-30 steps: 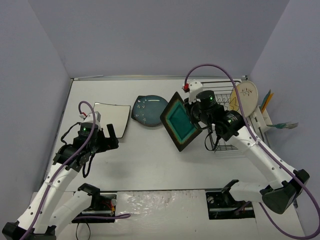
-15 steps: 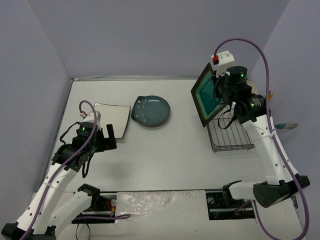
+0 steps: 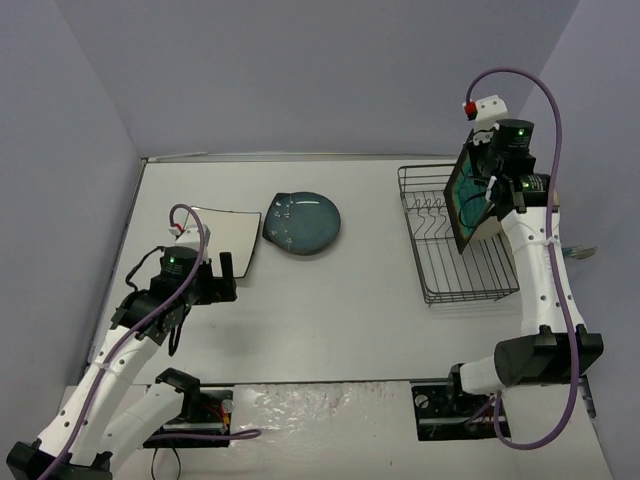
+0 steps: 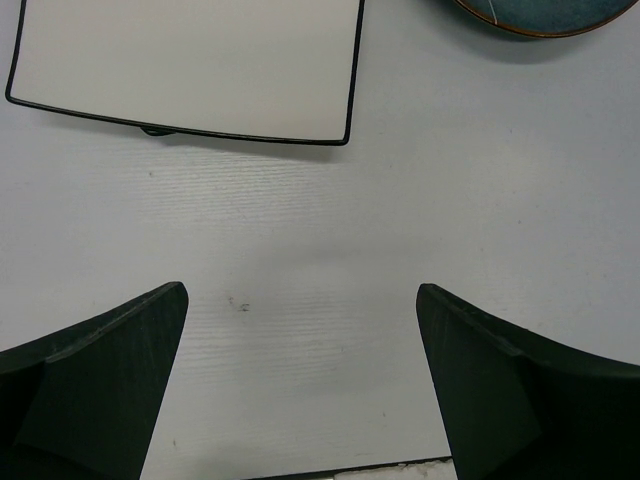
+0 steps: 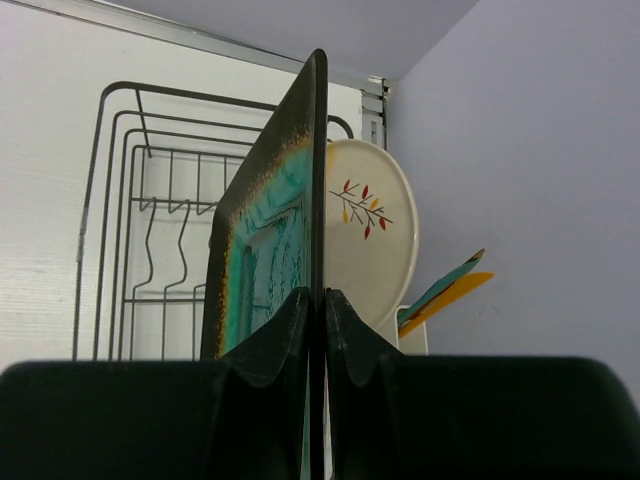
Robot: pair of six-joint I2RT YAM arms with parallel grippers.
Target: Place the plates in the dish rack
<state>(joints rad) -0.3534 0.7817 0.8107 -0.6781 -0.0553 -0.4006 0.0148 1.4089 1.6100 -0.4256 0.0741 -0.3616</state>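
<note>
Only right wrist view shows cream plate (image 5: pixel 368 235) upright beside black plate (image 5: pixel 262 235) (hidden from above). Right gripper (image 5: pixel 316 300) clamped on black plate, held upright over dish rack (image 3: pixel 445 270) at table's 2 o'clock. Left gripper (image 4: pixel 300 295) wide apart, empty; white plate (image 4: pixel 190 60) at its 11, teal plate (image 4: pixel 540 12) at 1.

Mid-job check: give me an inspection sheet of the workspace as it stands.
Surface: white table, no spills seen.
Job's things: white square plate and teal-blue flecked plate flat on table; cream branch-motif plate upright in black wire dish rack; black square plate with teal centre held on edge over the rack.
Clutter: teal and orange utensils beside the rack.
Grippers: left gripper open, empty, near white plate; right gripper shut on black plate's rim.
Cables: purple cables loop along both arms.
Surroundings: lavender walls.
</note>
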